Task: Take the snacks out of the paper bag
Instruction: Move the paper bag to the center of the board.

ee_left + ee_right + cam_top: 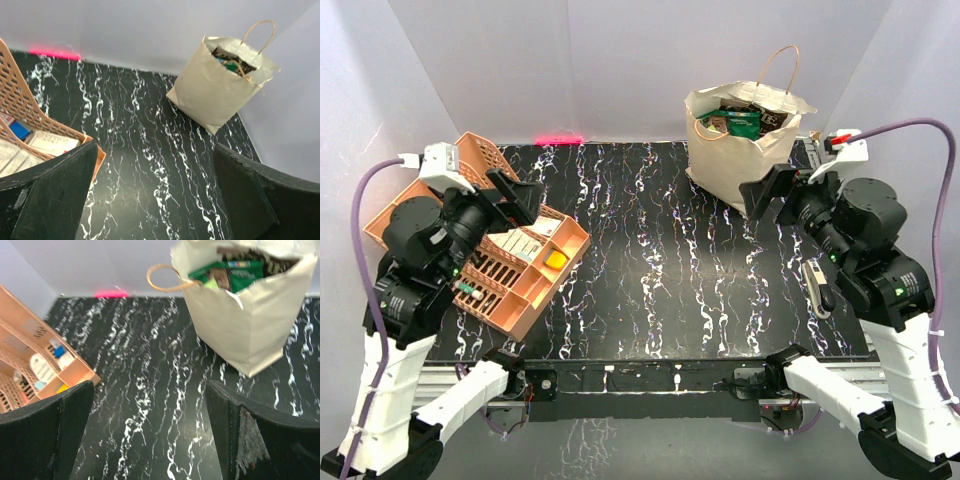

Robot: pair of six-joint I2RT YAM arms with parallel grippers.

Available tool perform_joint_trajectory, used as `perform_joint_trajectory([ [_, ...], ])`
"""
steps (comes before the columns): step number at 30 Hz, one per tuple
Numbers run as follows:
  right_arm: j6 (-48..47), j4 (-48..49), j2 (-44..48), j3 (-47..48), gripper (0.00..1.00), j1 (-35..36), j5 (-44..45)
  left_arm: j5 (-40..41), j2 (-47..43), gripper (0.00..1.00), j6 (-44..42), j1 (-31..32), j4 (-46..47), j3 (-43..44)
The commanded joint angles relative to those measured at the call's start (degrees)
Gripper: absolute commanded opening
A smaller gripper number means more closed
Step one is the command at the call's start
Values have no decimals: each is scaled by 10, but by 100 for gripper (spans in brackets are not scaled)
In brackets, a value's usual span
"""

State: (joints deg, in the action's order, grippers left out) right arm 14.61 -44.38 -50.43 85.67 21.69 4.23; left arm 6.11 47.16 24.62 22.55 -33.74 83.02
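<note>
**Both arms open-handed, bag standing full at the far right**

I am watching from the top camera. The paper bag (740,165) is standing upright at the far right corner of the black marbled table (650,280), with its mouth gaping. The snacks (738,120) are sitting inside it and poking up to the rim. A green packet (235,272) is showing most clearly through the right wrist camera. White lettering and a coloured strip are running across it, but it is all too blurred for me to read any brand.

The right gripper (768,192) is hanging near the bag's lower front. From its own camera I am seeing bare table between the two. Its fingers (50,440) are spread wide and gripping nothing.

The left gripper (520,195) is hovering over the orange tray (555,285) on the left side, well apart from the bag. Its fingers (55,200) are likewise spread fully and carrying nothing.

Small boxes (525,240) are lying in the tray's compartments, and their labels are too small for me to make out.
</note>
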Motion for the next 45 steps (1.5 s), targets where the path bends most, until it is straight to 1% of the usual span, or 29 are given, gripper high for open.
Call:
perform_joint_trajectory([
  [1, 28, -26, 19, -36, 98, -1, 53, -85, -4, 98, 26, -39, 39, -43],
  [8, 74, -85, 19, -88, 98, -1, 107, -186, -12, 98, 73, -85, 77, -116],
  [12, 91, -97, 24, -115, 98, -1, 126, -242, -19, 98, 105, -99, 102, -159],
  [18, 82, -80, 32, -142, 98, -1, 133, -326, -29, 98, 174, -110, 156, -232],
  [23, 39, -34, 14, -140, 98, -1, 89, -384, -37, 98, 228, -114, 203, -284],
  [26, 1, -9, -23, -116, 98, -2, 66, -401, -40, 98, 232, -115, 198, -299],
  [29, -34, 13, -82, -79, 98, -2, 55, -409, -42, 98, 222, -115, 174, -303],
  [34, -99, 55, -177, 0, 98, -2, 50, -410, -48, 98, 198, -116, 147, -303],
  [38, -170, 74, -248, 71, 98, -2, 19, -413, -43, 98, 176, -117, 127, -296],
  [42, -218, 80, -308, 130, 99, -2, 43, -419, -44, 98, 176, -117, 132, -291],
  [45, -241, 81, -340, 157, 95, -2, 75, -422, -46, 98, 179, -116, 144, -292],
])
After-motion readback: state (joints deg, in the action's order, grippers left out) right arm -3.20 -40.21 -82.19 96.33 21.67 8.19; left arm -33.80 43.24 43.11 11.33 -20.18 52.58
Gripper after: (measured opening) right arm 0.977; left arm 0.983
